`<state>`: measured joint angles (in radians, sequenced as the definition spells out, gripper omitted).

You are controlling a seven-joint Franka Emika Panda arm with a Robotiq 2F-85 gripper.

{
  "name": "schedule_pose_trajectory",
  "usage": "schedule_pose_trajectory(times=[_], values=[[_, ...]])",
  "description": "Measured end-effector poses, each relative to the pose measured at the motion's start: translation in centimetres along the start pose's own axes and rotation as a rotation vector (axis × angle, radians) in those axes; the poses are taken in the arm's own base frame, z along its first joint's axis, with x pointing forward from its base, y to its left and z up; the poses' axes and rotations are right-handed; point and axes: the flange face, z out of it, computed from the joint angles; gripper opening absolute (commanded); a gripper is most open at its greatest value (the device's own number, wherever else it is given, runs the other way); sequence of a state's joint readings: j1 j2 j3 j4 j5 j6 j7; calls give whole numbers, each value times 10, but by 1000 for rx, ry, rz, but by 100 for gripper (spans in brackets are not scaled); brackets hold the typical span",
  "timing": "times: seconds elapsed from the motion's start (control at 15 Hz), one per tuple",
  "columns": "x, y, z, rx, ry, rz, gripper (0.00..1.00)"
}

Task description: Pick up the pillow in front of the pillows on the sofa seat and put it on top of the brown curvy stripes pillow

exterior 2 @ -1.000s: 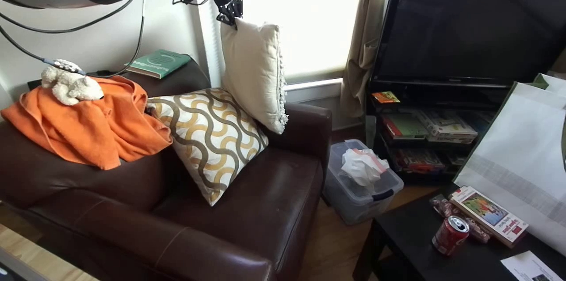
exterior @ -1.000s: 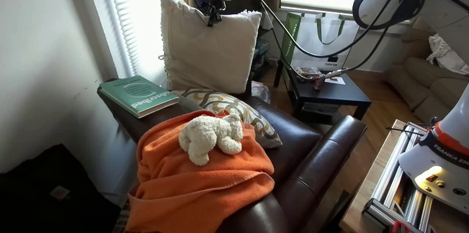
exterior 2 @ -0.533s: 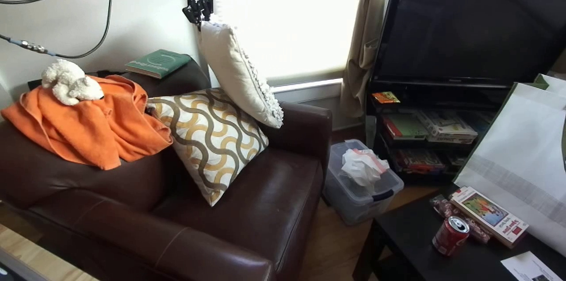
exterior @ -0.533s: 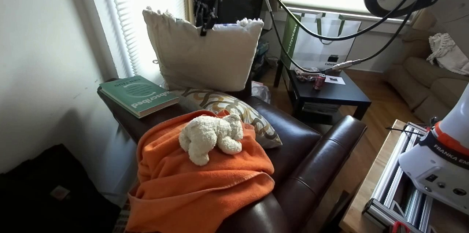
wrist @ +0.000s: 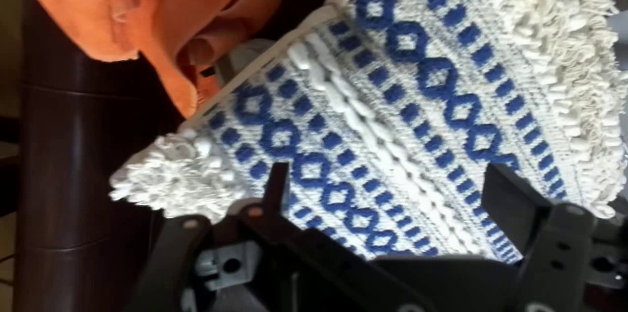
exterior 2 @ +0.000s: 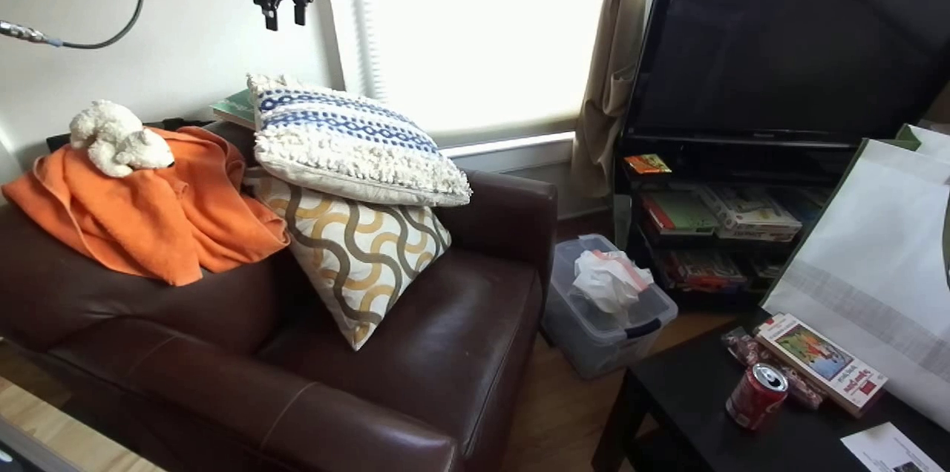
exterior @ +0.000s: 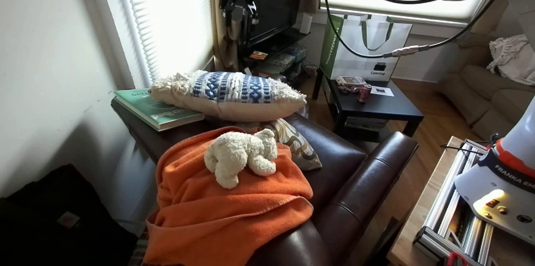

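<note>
I see the sofa (exterior 2: pixel 445 316) carrying the wavy pillow (exterior 2: pixel 364 257). Along its back lie the blanket (exterior 2: pixel 148 212) and the book (exterior: pixel 146 109).

Sofa (exterior 2: pixel 423 327), television (exterior 2: pixel 801 45) and, apparently, board games (exterior 2: pixel 751 214) show a home.

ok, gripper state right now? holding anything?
Gripper: open, holding nothing, raised clear above the blue-and-white pillow.

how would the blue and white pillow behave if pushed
The blue-and-white pillow would probably squash, given its plump fabric sides. It may also slide, since it lies tilted on the brown curvy stripes pillow.
</note>
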<state>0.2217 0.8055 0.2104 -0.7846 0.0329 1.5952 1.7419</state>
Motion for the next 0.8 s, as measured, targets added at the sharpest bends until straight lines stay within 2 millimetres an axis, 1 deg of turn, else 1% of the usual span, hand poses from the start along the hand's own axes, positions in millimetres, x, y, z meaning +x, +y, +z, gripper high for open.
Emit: schedule_pose_trajectory(times=[0.07,0.13,0.2,0.33,0.47,0.6,0.73,0.8], values=[[6,7,-16,-11,13,-4,100],[18,11,-33,-5,62,10,100],[35,14,-51,21,123,35,100],[75,18,-80,65,210,110,100],[127,24,-104,92,263,211,100],[180,33,-116,92,299,317,100],[230,44,-117,72,327,424,100],[251,50,-115,60,337,477,100]])
